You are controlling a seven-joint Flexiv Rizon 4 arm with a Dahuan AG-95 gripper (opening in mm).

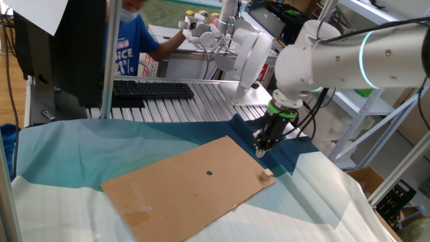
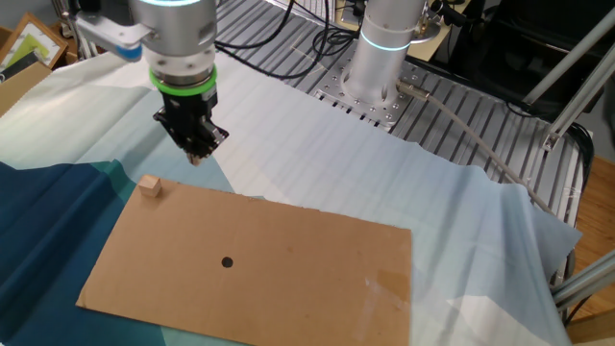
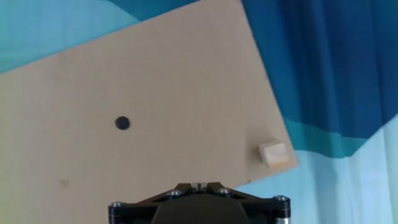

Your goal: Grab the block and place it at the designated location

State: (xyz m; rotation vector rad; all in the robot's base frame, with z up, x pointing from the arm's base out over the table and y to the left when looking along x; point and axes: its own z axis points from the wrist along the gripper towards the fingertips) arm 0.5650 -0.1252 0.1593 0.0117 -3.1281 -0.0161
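Observation:
The block is a tiny tan wooden cube resting at a corner of the brown cardboard sheet. It also shows in the other fixed view and in the hand view. The designated location is a dark round dot near the sheet's middle, also seen in the other fixed view and in the hand view. My gripper hangs above the cloth just past the sheet's edge, apart from the block. It also appears in the other fixed view. Its fingers are together and hold nothing.
Blue and pale cloth covers the table under the sheet. A black keyboard lies on the slatted metal top behind. A person in a blue shirt stands at the back. The arm's base stands behind the cloth.

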